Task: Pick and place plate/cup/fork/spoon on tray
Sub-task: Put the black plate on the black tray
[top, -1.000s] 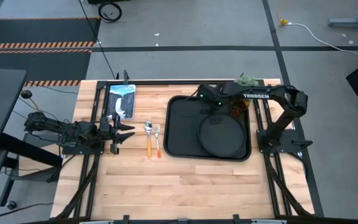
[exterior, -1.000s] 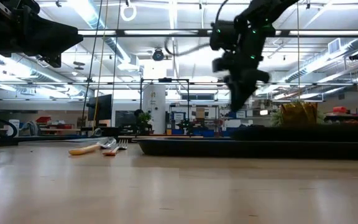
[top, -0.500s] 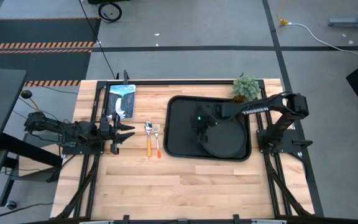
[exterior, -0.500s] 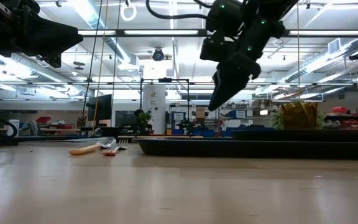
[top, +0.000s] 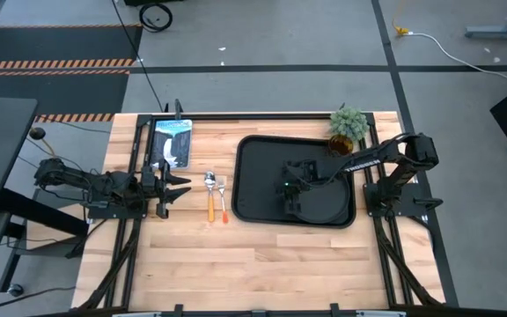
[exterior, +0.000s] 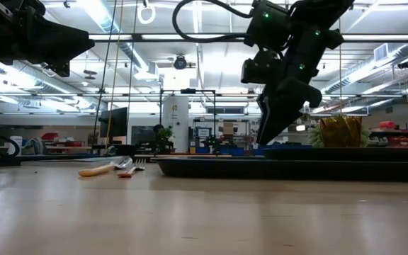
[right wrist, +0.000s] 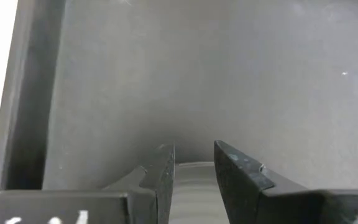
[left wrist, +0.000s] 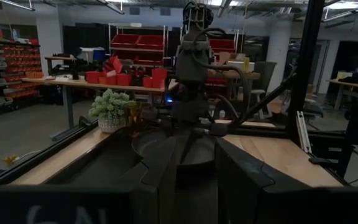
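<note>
The round black plate (top: 328, 202) lies flat on the near right part of the black tray (top: 240, 176). My right gripper (top: 287, 192) hangs low over the tray at the plate's left rim, fingers pointing down and a narrow gap apart (right wrist: 194, 168); a pale curved band, seemingly the rim, shows between them. The amber cup (top: 340, 146) stands in the tray's far right corner. The spoon (top: 209, 198) and the fork (top: 224, 201) lie side by side on the table left of the tray. My left gripper (top: 170, 185) waits, open, at the table's left. My right gripper comes from above, fingers pointing down, one finger (right wrist: 163, 177) on each side of the pale band at the plate's left rim (right wrist: 194, 177). I cannot tell whether the fingers touch it. The plate lies flat on the tray.
A small green potted plant (top: 349, 123) stands at the far right behind the cup. A blue-and-white packet (top: 171, 141) lies at the far left. The arms' black frame rails (top: 139, 150) run along both table sides. Bare wood lies toward the near edge.
My right gripper has gone from the tray's far edge near the cup toward the table's near edge and down, ending low at the plate's left rim. The plate, cup, fork and spoon have kept their places.
</note>
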Motion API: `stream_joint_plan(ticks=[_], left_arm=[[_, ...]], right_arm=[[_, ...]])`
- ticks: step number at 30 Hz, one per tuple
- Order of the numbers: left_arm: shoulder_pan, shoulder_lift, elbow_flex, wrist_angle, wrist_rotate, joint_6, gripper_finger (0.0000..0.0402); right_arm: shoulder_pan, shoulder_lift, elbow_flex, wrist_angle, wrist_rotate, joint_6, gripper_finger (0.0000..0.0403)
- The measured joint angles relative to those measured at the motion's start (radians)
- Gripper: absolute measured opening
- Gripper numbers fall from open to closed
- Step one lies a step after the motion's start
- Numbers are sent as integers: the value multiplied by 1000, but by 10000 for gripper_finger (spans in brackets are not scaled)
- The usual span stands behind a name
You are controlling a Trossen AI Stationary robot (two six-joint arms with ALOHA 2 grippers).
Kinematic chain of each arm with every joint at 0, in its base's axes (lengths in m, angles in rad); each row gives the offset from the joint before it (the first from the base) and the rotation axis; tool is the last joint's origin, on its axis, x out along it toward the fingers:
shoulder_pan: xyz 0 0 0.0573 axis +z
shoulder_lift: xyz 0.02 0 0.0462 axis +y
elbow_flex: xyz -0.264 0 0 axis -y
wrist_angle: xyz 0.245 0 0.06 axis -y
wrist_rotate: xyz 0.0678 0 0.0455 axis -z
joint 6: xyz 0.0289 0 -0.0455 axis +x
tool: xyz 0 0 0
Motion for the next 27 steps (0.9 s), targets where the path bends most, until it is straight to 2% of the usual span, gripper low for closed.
stream_joint_plan(ticks=[23,27], left_arm=[[0,0,0,0,0,0,117],[0,0,0,0,0,0,117]], right_arm=[[4,0,0,-76,4,14,120],[5,0,43,-85,12,13,120]])
